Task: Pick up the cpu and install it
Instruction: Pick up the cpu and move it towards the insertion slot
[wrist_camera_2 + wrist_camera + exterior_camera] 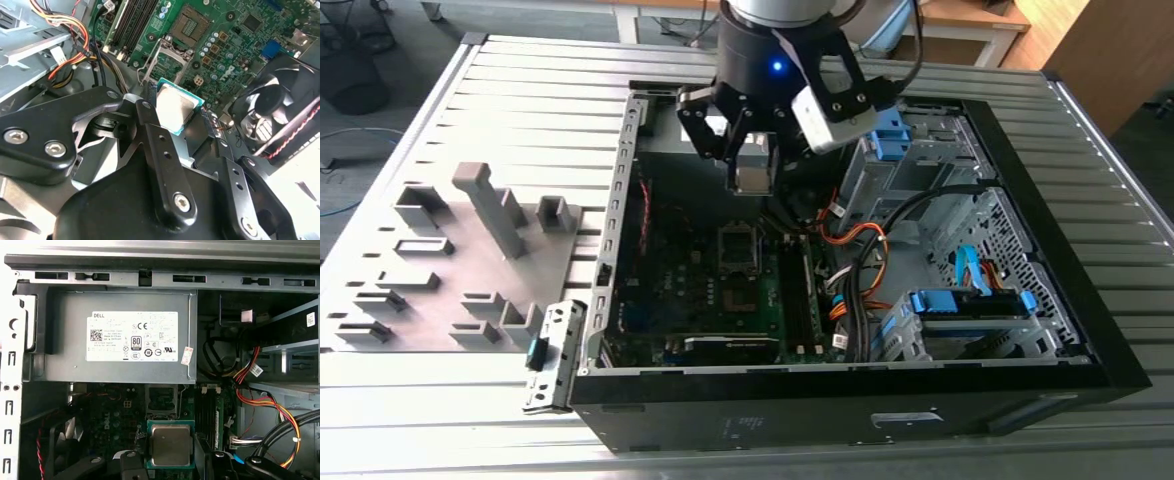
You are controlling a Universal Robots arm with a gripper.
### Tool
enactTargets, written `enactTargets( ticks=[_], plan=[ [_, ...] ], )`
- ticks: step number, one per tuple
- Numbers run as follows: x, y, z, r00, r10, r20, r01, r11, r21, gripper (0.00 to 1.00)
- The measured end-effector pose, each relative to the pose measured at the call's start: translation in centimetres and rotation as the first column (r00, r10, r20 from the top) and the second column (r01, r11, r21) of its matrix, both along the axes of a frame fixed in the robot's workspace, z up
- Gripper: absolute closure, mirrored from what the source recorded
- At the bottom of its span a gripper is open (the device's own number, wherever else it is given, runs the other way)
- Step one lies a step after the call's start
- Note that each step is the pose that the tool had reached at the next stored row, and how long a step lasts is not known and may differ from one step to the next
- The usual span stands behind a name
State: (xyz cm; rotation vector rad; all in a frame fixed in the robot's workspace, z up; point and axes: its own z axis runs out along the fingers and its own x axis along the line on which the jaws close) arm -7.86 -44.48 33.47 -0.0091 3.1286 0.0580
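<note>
- Cpu [754,178] clamped in jaws above open computer case [854,405] on slatted tabletop [520,100], exterior view. Poised over motherboard [720,300], apart from black socket [740,248], not yet seated. Grey fixture blocks [487,205] well apart, on the exterior view's left.
- Second wrist view: cpu [175,111] pinched by opposite edges, silvery face and green rim showing. Socket [192,24] beyond, its load frame [176,48] swung open; case fan [272,110] near. Likely trouble from here: a slip or twist, given so thin an edge grip; bent socket contacts or a snag on the raised frame, should the chip arrive skewed or off-centre.
- First wrist view: cpu [171,444] square between jaws closed just to the chip's width, gripping it alone and touching nothing else. Socket [161,400] just beyond, below grey power supply [120,300]; orange and yellow cables [260,400] bundled near, apart from the chip.
</note>
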Motion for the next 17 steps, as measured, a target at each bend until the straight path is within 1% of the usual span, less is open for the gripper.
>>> enactTargets(
  ticks=[7, 14, 17],
  plan=[
    [-0.01, -0.08, -1.17, 1.0, 0.0, 0.0, 0.0, 1.0, -0.0001, 0.53],
    [-0.06, -0.48, -2.08, 1.0, 0.0, 0.0, 0.0, 1.0, -0.0001, 0.53],
    [-0.1, -0.59, -2.6, 1.0, 0.0, 0.0, 0.0, 1.0, -0.0001, 0.53]
  ],
)
